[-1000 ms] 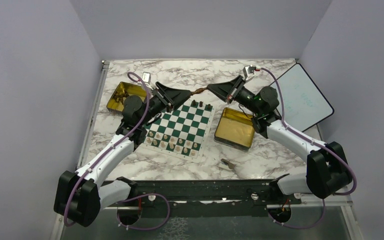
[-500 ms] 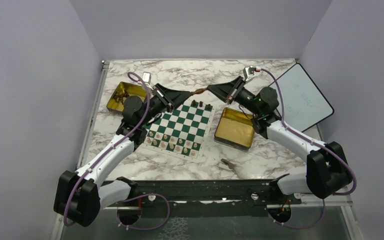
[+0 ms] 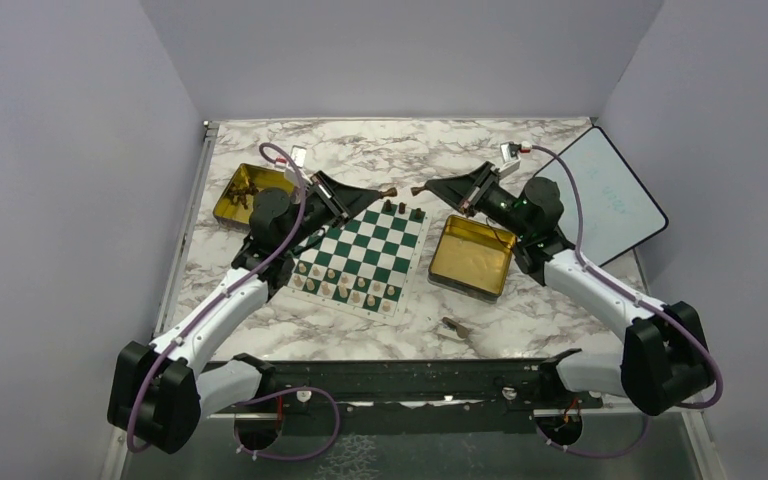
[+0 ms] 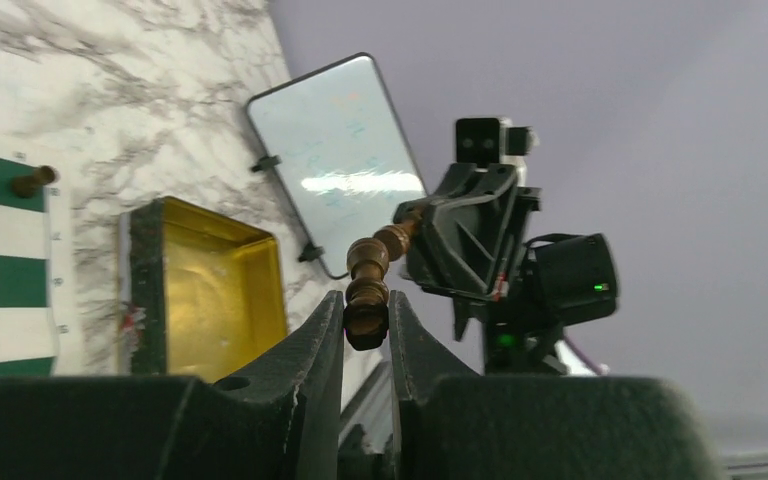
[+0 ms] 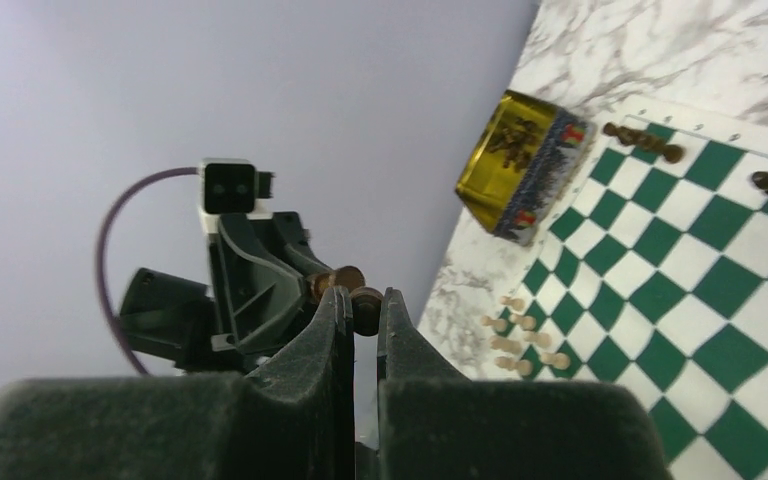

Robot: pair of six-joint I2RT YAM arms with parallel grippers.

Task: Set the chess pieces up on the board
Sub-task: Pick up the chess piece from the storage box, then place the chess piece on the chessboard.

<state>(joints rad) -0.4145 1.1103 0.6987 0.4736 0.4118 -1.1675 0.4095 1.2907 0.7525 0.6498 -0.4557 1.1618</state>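
Chess piece (image 4: 366, 295), dark brown and turned, is clenched in your left pincer (image 3: 389, 191), a second chess piece (image 5: 365, 300) in your right pincer (image 3: 419, 189), both raised over the far edge of the green-and-white chequered board (image 3: 374, 243); lower each upright onto a vacant back-row square; release once seated

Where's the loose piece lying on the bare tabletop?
In the top view the loose piece lies on the marble table, just nearer than the right-hand gold tin, right of the board.
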